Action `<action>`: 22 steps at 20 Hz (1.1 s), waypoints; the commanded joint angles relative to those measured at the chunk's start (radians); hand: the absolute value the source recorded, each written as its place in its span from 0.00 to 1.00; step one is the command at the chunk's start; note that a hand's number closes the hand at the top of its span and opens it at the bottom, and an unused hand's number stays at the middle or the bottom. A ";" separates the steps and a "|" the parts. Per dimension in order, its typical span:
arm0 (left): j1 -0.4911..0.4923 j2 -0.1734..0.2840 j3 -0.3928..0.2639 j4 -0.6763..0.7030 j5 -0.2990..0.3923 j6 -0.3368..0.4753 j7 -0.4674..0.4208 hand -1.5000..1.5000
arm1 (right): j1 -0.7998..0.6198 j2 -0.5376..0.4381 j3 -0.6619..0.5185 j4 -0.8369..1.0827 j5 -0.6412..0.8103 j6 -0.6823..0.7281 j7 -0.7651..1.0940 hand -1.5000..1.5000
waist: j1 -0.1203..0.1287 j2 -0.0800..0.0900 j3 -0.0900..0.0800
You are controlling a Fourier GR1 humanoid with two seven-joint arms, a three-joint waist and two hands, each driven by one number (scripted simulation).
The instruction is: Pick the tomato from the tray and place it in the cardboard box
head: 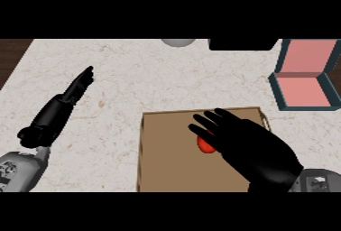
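Note:
A red tomato (205, 145) lies on the flat brown tray (166, 153) at the lower middle of the counter. My right hand (256, 149) hovers right over it, fingers stretched toward the tray's far edge, and covers most of it. Only the tomato's left side peeks out from under the palm. The fingers do not look curled round it. An open box (305, 90) with a pink inside and dark teal walls, lid up, stands at the right edge, beyond the tray's far right corner. My left hand (73, 92) is held above the counter at the left, fingers straight.
A grey round object (177, 42) and a black object (243, 43) sit at the counter's far edge. Pale speckled counter (153, 81) lies between the tray and those objects. Dark wood shows past the counter's far left corner (13, 54).

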 commanded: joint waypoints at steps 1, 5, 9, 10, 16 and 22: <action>-0.021 -0.025 0.036 0.012 0.001 -0.040 0.027 0.50 | -0.009 0.115 0.014 0.010 0.022 0.095 0.121 0.00 | -0.001 0.002 0.001; 0.053 -0.036 0.053 -0.006 -0.051 -0.060 -0.036 0.50 | 0.034 0.147 -0.026 0.020 0.036 0.153 0.112 0.00 | 0.001 0.002 0.001; 0.020 -0.089 0.039 -0.010 -0.100 -0.040 0.013 0.50 | -0.002 0.221 0.041 0.168 0.201 0.082 0.051 0.00 | 0.004 0.003 0.001; 0.042 -0.071 0.063 -0.055 -0.079 -0.052 0.046 0.50 | 0.092 0.195 0.091 0.075 0.262 0.047 0.085 0.00 | 0.001 0.001 0.002; 0.041 -0.127 0.108 -0.036 -0.137 -0.070 0.024 0.50 | 0.130 0.232 0.047 0.090 0.350 0.061 0.022 0.00 | -0.002 0.002 0.001; -0.016 -0.151 0.140 -0.013 -0.141 -0.124 0.068 0.50 | 0.123 0.223 0.028 0.164 0.433 0.073 -0.052 0.00 | -0.004 0.002 0.001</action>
